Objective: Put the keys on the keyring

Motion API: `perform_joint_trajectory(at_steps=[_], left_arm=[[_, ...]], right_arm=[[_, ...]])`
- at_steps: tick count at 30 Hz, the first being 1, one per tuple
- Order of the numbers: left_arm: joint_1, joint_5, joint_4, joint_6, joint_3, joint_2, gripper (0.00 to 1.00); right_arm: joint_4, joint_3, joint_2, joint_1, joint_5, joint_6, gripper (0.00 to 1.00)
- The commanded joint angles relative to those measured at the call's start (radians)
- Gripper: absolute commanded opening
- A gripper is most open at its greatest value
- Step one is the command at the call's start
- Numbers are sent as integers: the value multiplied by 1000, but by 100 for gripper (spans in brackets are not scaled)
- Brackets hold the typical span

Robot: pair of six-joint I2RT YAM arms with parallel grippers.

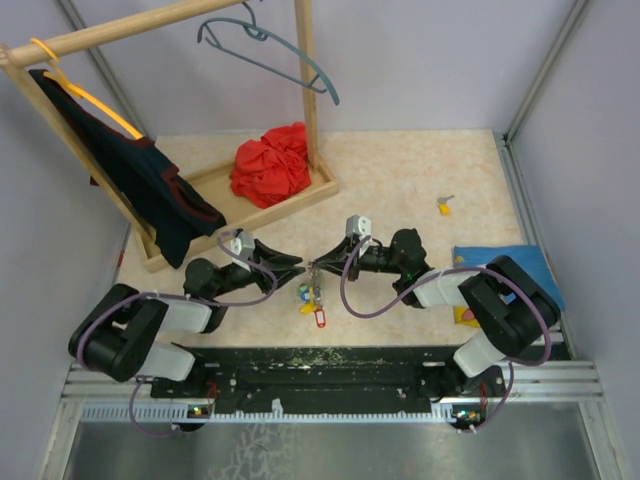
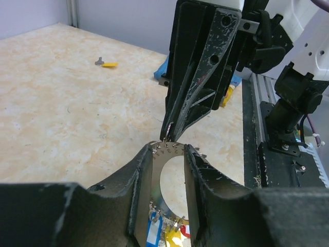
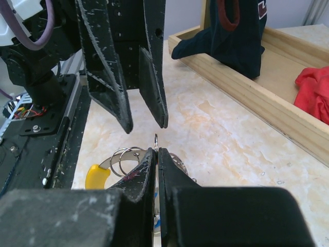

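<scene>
My right pincer [image 3: 157, 153] is pressed together. Between its tips it pinches a sliver of the thin grey metal keyring. Silver loops bulge out on either side of my fingers, and a key's yellow tag sticks out toward 8 o'clock in the right wrist view. My left pincer [image 3: 146, 123] comes down from 12 o'clock in that view. Its two fingers are spread, with bare table showing between them, and it hovers just above the pinched wire. In the left wrist view a toothed silvery edge lies across the gap at those fingertips; I cannot tell whether they touch it.

From overhead, my two pincers meet tip to tip near the front of the pale marbled table [image 1: 420, 170], the left reaching in from 9 o'clock and the right from 3 o'clock. The bunch of small metal keys with blue, green, yellow and red plastic tags [image 1: 308, 296] sits just at 6 o'clock of that meeting point, with the red tag [image 1: 320, 318] nearest my bases. I cannot tell which of them are threaded on the keyring. One small key with a yellow tag [image 1: 445, 206] lies alone, well apart, toward 2 o'clock. A crumpled red cloth [image 1: 272, 165] sits in the shallow wooden tray [image 1: 290, 205] at 11 o'clock. A flat blue cloth [image 1: 505, 262] lies at 3 o'clock, beside my right arm.
</scene>
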Motion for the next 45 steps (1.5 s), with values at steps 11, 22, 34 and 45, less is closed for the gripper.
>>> perform_joint_trajectory(at_steps=[11, 22, 34, 45], left_arm=[[21, 119, 212, -68, 42, 154, 35], [20, 132, 276, -92, 66, 177, 36], [21, 119, 209, -53, 69, 100, 37], [19, 132, 254, -87, 95, 158, 37]], right_arm=[[66, 12, -1, -7, -29, -4, 0], [68, 14, 2, -5, -35, -2, 0], [71, 20, 9, 2, -37, 2, 0], [71, 22, 6, 7, -48, 3, 0]])
